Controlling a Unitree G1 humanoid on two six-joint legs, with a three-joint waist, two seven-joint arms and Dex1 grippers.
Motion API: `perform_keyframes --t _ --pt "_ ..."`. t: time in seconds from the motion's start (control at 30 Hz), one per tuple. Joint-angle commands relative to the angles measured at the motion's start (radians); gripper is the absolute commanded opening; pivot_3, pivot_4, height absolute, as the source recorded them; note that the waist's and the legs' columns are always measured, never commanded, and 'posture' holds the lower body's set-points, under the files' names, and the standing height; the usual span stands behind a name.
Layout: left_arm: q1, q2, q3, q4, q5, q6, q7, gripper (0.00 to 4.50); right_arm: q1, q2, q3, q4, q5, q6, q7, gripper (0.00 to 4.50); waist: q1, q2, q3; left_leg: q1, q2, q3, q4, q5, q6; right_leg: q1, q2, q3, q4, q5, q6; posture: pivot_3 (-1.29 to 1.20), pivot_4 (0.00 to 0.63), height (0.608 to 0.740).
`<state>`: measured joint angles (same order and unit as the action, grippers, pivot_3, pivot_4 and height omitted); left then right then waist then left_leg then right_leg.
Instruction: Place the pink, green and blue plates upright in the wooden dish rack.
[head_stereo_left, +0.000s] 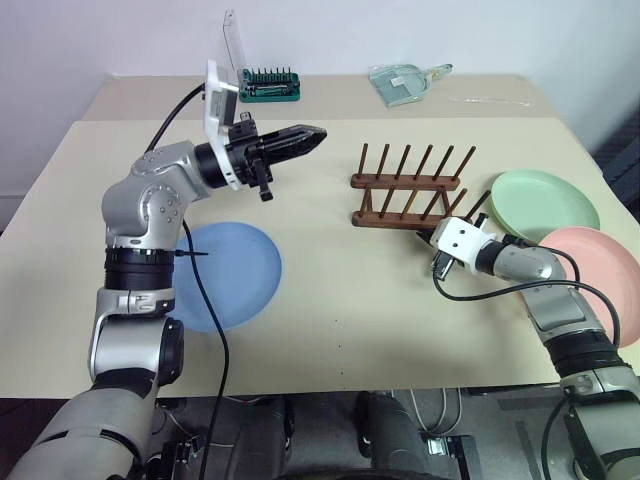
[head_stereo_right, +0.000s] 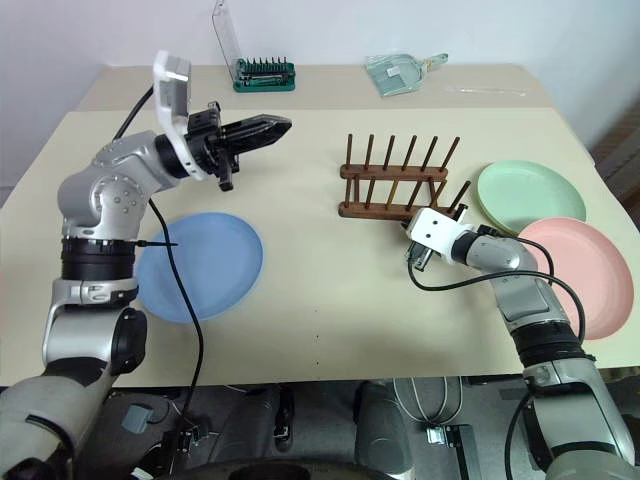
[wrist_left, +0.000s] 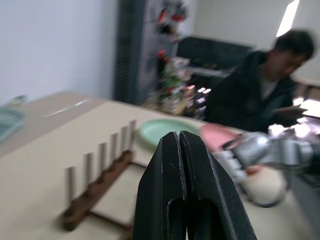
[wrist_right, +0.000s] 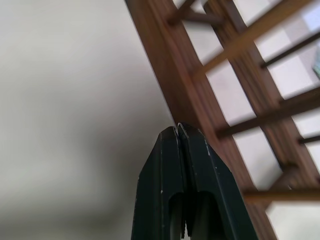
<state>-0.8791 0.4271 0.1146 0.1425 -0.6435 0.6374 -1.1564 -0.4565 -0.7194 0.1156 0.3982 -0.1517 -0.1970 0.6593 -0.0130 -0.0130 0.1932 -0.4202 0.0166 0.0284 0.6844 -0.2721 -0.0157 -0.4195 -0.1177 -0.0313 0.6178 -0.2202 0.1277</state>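
Left eye view: dark brown wooden dish rack (head_stereo_left: 412, 186) seen empty mid-table. Round blue plate (head_stereo_left: 228, 274) lies flat beneath raised left gripper (head_stereo_left: 310, 136); round green plate (head_stereo_left: 545, 203) and round pink plate (head_stereo_left: 600, 270) beside right gripper (wrist_right: 178, 131). Both grippers shut, nothing held.

no readable text, a small white label on the dustpan, no brands, numbers or signs anywhere, plates, rack and table plain and unmarked, shelf clutter behind the person too blurred to read
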Motion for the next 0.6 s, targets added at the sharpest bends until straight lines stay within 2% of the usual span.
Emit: perform_keyframes --t 0.03,0.2,0.3,0.4,0.47,0.57,0.6 --pt "0.011 0.014 0.019 -0.082 -0.071 0.052 0.002 0.02 -0.026 -0.023 -0.018 0.043 -0.042 -0.027 -0.052 0.01 0.004 0.0 0.0 0.0 0.0 0.0 0.0 0.0 0.0 0.0 0.0 0.0 0.0 0.0 0.0 0.0 0.15 0.724" --pt "0.039 0.023 0.007 -0.14 -0.137 0.149 0.017 0.02 -0.04 -0.018 -0.011 0.088 -0.085 -0.048 -0.1 0.01 -0.001 0.0 0.0 0.0 0.0 0.0 0.0 0.0 0.0 0.0 0.0 0.0 0.0 0.0 0.0 0.0 0.15 0.724" --pt "0.045 0.032 0.012 -0.148 -0.158 0.19 0.039 0.02 -0.028 -0.012 -0.024 0.067 -0.043 -0.056 -0.06 0.01 -0.001 0.0 0.0 0.0 0.0 0.0 0.0 0.0 0.0 0.0 0.0 0.0 0.0 0.0 0.0 0.0 0.15 0.724" --pt "0.016 0.039 0.046 -0.092 -0.215 0.304 0.098 0.02 0.012 0.019 -0.09 -0.046 0.163 0.074 0.085 0.01 0.0 0.0 0.0 0.0 0.0 0.0 0.0 0.0 0.0 0.0 0.0 0.0 0.0 0.0 0.0 0.0 0.15 0.724" --pt "0.018 0.058 0.038 -0.088 -0.206 0.32 0.112 0.02 0.046 0.018 -0.136 -0.138 0.309 0.218 0.186 0.01 0.0 0.0 0.0 0.0 0.0 -0.001 0.0 0.0 0.0 0.0 0.0 0.0 0.0 0.0 0.0 0.0 0.15 0.724" --pt "0.049 0.085 0.017 -0.118 -0.171 0.272 0.087 0.81 0.086 0.001 -0.207 -0.251 0.477 0.385 0.273 0.0 0.003 0.0 0.0 0.0 0.0 -0.001 0.0 -0.001 0.001 0.001 0.0 0.0 0.0 0.0 0.0 0.0 0.15 0.724" --pt "0.059 0.099 0.006 -0.123 -0.164 0.267 0.075 1.36 0.086 -0.001 -0.243 -0.277 0.519 0.422 0.274 0.54 0.002 0.0 0.0 0.0 0.0 -0.001 0.0 -0.001 0.001 0.001 0.0 0.0 0.0 0.0 0.0 0.0 0.15 0.724"
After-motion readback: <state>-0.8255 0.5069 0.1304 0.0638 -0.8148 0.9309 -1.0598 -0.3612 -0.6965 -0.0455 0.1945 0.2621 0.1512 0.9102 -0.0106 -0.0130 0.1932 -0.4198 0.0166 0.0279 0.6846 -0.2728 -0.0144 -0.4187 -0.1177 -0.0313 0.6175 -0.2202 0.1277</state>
